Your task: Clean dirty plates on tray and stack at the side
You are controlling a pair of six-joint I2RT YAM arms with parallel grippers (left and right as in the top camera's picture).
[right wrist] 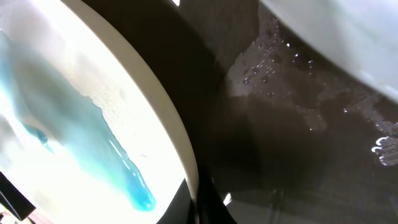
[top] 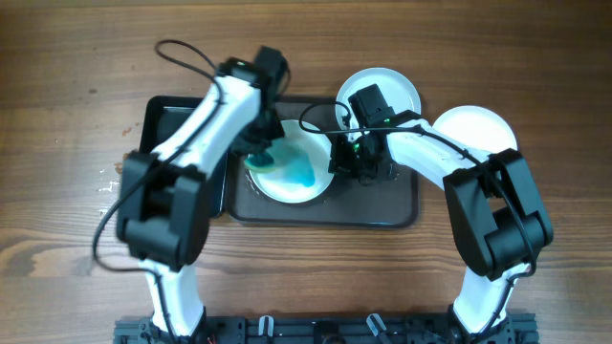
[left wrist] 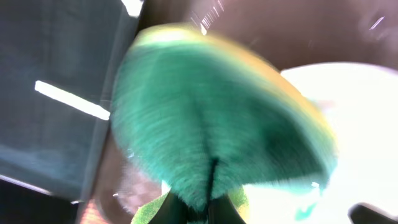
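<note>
At the far left we see a black tray (top: 163, 119) beside the tray (top: 382, 205). Next comes the left gripper (top: 260, 153), its fingers pinched tight on a green sponge (left wrist: 211, 106) with a yellow edge, held in the air over the left rim of the smeared plate (top: 287, 188). That plate lies on the left half of the tray, a blue smear (top: 298, 172) across its middle. The right gripper (top: 352, 164) sits at the plate's right rim, low over the wet tray floor; it is shut and holds the rim. A second plate (top: 392, 86) lies at the tray's far rim. A third plate (top: 473, 129) rests on the table (top: 57, 191), right of the tray.
</note>
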